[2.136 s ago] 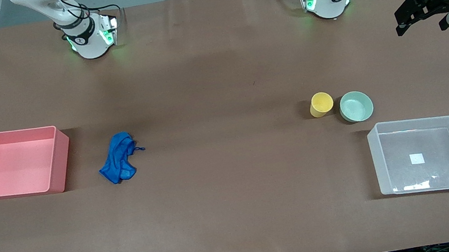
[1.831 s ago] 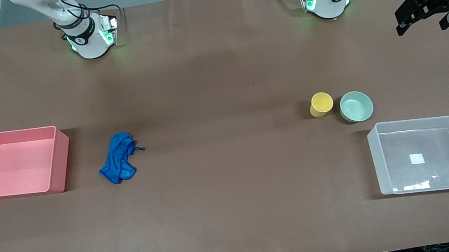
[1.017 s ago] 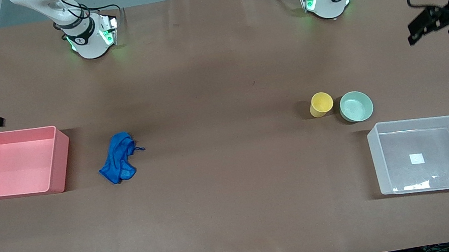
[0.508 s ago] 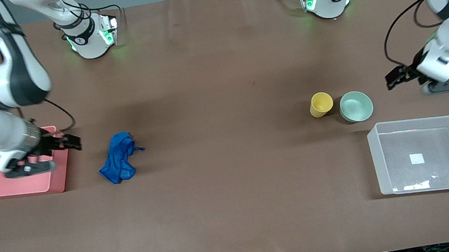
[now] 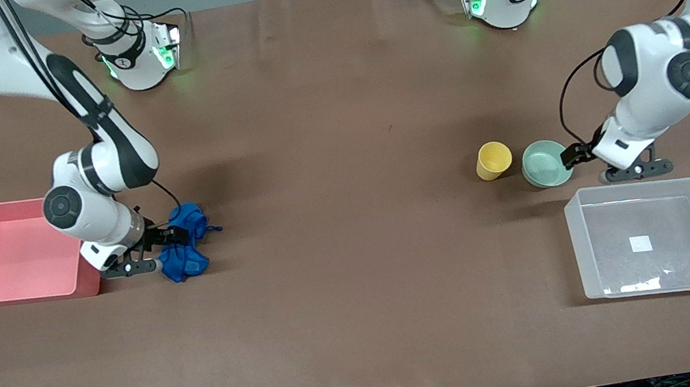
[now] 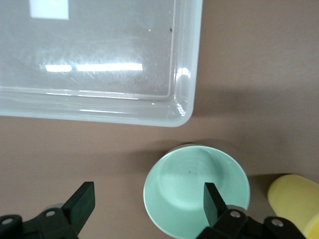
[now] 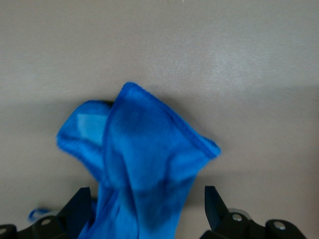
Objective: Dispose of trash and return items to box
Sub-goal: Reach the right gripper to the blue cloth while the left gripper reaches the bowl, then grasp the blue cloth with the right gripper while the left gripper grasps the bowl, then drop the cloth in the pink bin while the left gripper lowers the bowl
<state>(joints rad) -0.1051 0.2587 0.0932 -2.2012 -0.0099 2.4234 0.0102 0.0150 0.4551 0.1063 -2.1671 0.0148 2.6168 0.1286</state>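
Note:
The blue rag (image 5: 187, 265) lies crumpled on the table beside the pink bin. My right gripper (image 5: 166, 238) is low over it and open, with the rag (image 7: 144, 159) between its fingers (image 7: 81, 203). The mint-green bowl (image 5: 544, 163) and the yellow cup (image 5: 493, 159) stand side by side, farther from the front camera than the clear box (image 5: 674, 217). My left gripper (image 5: 571, 155) is open at the bowl's rim. One of its fingers (image 6: 211, 198) is over the inside of the bowl (image 6: 189, 184) and the other is outside it. The cup (image 6: 294, 196) and the box (image 6: 99, 59) also show there.
A pink bin (image 5: 1, 251) stands at the right arm's end of the table, its corner under the right arm's wrist. The clear box holds only a white label (image 5: 640, 243). Brown paper covers the table.
Both arms swung in from the table's ends and came down. The right gripper passed over the pink bin to the rag. The left gripper moved to the bowl. Rag, cup and bowl have not moved.

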